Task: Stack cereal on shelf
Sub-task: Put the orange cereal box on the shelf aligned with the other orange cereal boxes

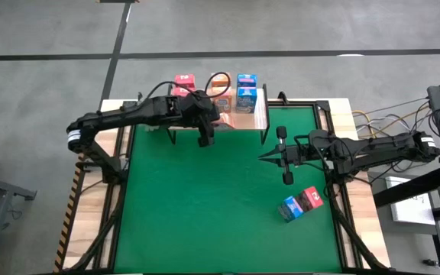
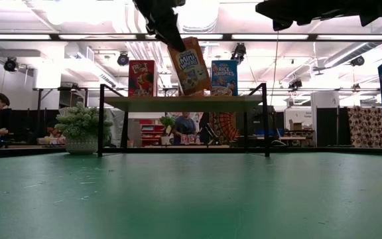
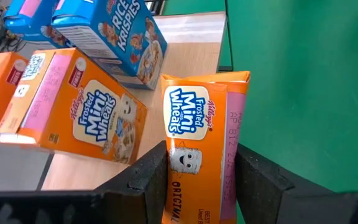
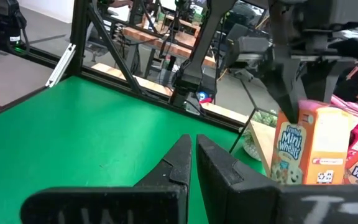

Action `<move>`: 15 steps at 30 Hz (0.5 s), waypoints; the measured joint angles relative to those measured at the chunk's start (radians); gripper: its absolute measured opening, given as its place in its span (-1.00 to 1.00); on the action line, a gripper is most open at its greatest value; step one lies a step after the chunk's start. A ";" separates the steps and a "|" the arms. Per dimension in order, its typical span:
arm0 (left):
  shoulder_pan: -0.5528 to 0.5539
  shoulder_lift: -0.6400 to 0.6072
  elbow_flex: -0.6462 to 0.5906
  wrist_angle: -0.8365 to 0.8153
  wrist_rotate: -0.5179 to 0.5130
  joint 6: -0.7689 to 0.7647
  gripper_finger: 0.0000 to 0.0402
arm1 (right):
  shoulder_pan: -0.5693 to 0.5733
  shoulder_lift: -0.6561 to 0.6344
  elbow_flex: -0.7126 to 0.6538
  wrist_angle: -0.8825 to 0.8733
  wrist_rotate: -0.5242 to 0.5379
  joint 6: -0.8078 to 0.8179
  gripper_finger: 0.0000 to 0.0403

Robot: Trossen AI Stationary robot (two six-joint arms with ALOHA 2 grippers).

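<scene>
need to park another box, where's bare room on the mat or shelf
Free: the green mat in front of the shelf, left of the two loose boxes. Crowded: the shelf top, where the left gripper holds a Mini-Wheats box; only its right end looks bare.

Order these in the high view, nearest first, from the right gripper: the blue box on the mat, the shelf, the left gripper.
1. The blue box lies just below the right gripper, beside a red one.
2. The shelf, at the mat's far edge.
3. The left gripper, holding an orange box over the shelf.
</scene>
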 joint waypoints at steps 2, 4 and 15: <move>0.004 0.009 0.001 0.003 -0.001 0.008 -0.30 | 0.000 0.000 0.000 -0.005 0.000 0.000 -0.94; 0.008 0.017 0.007 0.011 -0.001 0.011 -0.30 | 0.000 0.000 0.000 -0.007 0.000 -0.002 -0.94; 0.026 0.024 0.007 0.054 -0.001 0.055 -0.30 | 0.000 0.000 0.000 -0.009 0.002 -0.002 -0.94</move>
